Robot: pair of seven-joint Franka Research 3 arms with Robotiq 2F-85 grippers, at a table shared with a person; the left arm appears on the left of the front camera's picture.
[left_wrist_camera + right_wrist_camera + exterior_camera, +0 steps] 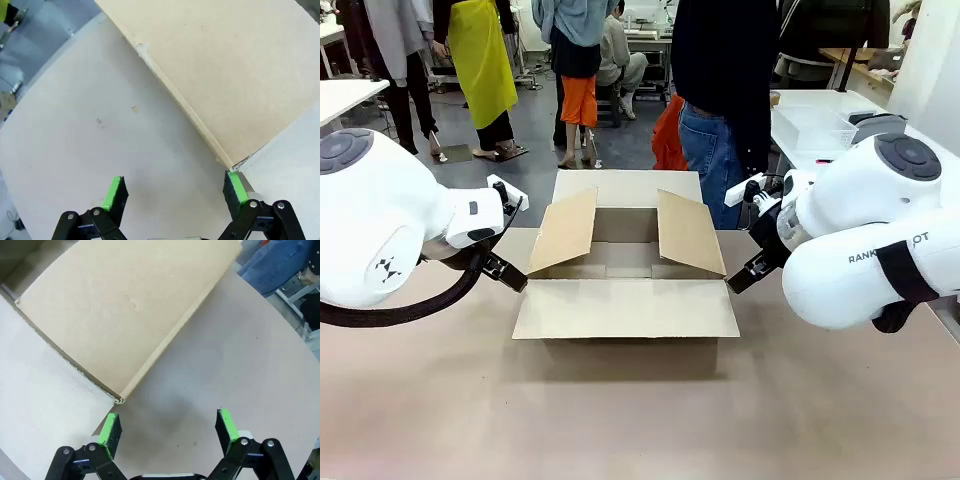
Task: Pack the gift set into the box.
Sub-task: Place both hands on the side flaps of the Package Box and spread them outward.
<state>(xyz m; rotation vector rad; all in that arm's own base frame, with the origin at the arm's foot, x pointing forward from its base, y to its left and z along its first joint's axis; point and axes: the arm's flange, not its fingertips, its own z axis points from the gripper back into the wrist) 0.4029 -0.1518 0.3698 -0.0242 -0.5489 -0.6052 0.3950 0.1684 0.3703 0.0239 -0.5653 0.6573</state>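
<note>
At the middle of the beige table sits the cardboard box, the near and far flaps folded back but the side flaps partly covering the mouth. The near flap lies flat toward the robot, and the two side flaps lean up and inward. What shows of the box floor is bare cardboard.

The left gripper hovers low just beside the near flap's left corner, the right gripper beside its right corner (a mirrored stance, probably to steady the carton while something is lowered in). Both have their green pads spread wide with nothing between them. In each wrist view a flap corner lies close to one pad without being pinched.

The tabletop is smooth and matte. Beyond the box a person in a dark top and jeans stands at the far edge, with white worktables, a clear bin and other people farther back.
</note>
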